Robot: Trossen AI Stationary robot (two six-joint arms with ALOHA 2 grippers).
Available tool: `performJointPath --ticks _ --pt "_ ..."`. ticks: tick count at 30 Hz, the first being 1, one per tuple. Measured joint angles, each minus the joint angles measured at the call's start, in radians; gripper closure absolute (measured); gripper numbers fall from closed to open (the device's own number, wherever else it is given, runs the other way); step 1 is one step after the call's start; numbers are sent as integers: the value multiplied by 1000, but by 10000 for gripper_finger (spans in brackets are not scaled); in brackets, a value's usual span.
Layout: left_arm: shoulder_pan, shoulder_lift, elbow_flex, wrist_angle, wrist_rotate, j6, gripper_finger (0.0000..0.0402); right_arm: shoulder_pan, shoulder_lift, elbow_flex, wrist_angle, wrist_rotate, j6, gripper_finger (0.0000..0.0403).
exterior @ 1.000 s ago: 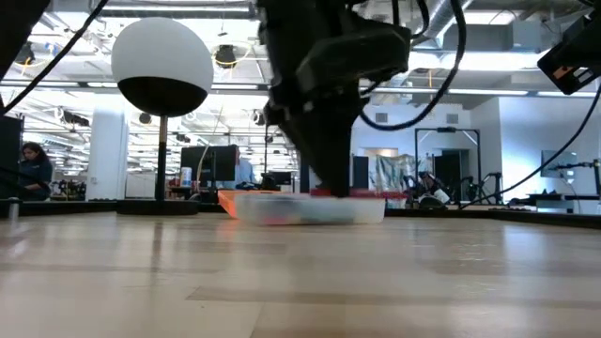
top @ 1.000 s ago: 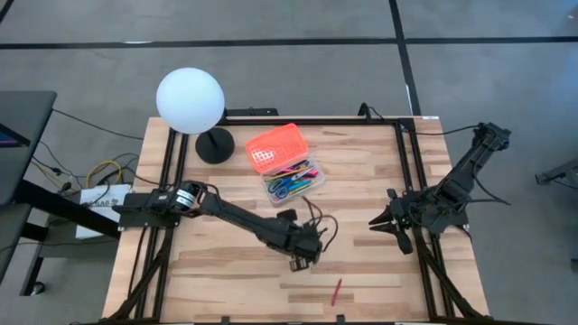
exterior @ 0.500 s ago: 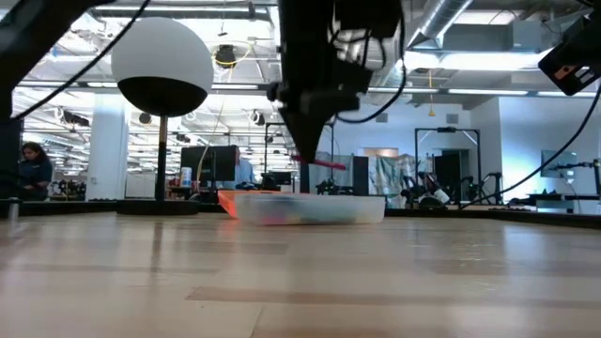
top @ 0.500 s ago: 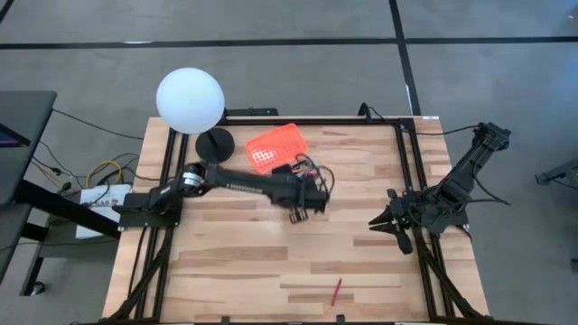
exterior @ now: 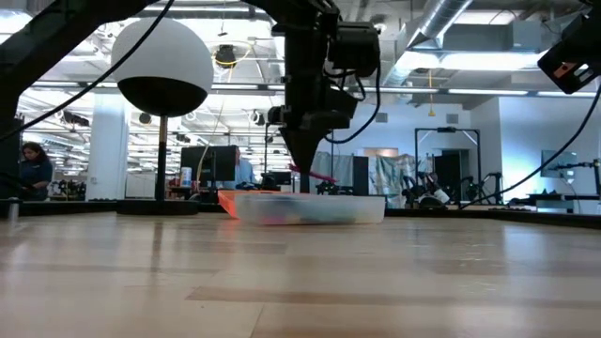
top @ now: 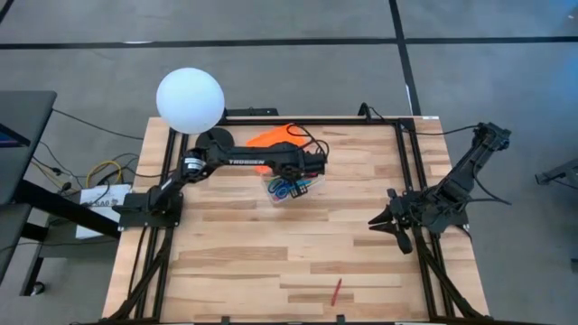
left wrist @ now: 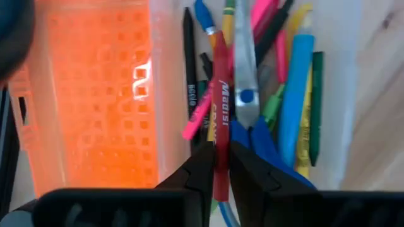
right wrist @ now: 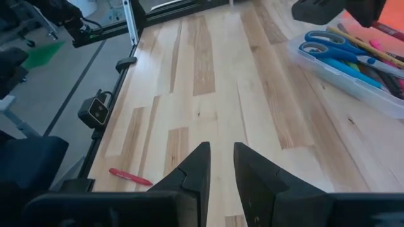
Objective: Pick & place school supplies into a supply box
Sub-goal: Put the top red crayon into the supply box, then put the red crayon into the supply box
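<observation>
Your left gripper point(left wrist: 218, 165) hangs right over the clear plastic supply box point(top: 291, 187), and there is a red pencil with white lettering point(left wrist: 219, 126) sitting between its two dark fingers point(left wrist: 197, 169). The fingers lie close along the pencil's sides, so it reads as a light grasp, with the pencil lying nearly level above the box. From table height you see that gripper point(exterior: 302, 167) just above the box point(exterior: 308, 207), a pinkish-red tip poking out beside it.

Inside the box you have a crowd: blue-handled scissors point(left wrist: 247, 94), a light blue pen point(left wrist: 293, 94), a pink pen point(left wrist: 201, 113), a black pencil point(left wrist: 189, 63), a green one point(left wrist: 315, 107) and a yellow one point(left wrist: 307, 126). The bright orange ribbed lid point(left wrist: 101, 94) lies just beside the box, touching its wall.

Your right gripper point(top: 379, 223) waits at the right side of the table point(top: 235, 262), well apart from the box, fingers point(right wrist: 196, 167) parted by a narrow gap and holding nothing.

One red pen point(top: 336, 291) lies alone on the wood near the front edge. The white globe lamp point(top: 190, 101) stands at the back left corner.
</observation>
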Motion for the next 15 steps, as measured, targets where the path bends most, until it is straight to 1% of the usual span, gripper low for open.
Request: performJointPath --ticks 9,10,15 --pt "1 0 0 16 7 -12 291 -11 8 0 -44 2 -8 340" --pt "-3 -4 0 23 14 -16 284 -14 15 0 -46 -10 -30 340" --pt "-58 -65 8 104 71 -27 261 -27 82 0 -41 -146 -155 340"
